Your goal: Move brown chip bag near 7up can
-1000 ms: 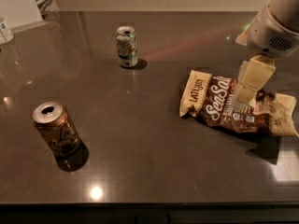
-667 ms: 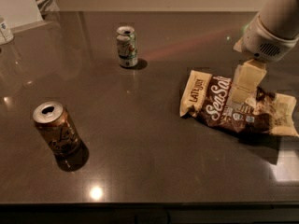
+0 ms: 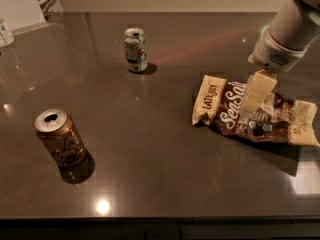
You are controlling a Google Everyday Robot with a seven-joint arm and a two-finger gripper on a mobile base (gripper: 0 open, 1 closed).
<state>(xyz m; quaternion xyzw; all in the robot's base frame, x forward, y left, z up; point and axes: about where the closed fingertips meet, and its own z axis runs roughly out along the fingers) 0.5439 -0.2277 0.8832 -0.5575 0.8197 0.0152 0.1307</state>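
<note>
The brown chip bag [image 3: 227,118] lies flat on the dark table [image 3: 150,149] at the right, with its cream end toward the left and white script lettering showing. My gripper [image 3: 253,101] hangs from the white arm at the upper right and reaches down over the middle of the bag. The 7up can [image 3: 135,49], silver-white with green markings, stands upright at the back centre, well to the left of and behind the bag.
A brown-orange can [image 3: 60,139] with a silver top stands at the front left. A small white container [image 3: 5,32] sits at the far left edge. The table's front edge runs along the bottom of the view.
My gripper has moved left and a little lower over the bag. The bag and both cans have stayed in place.
</note>
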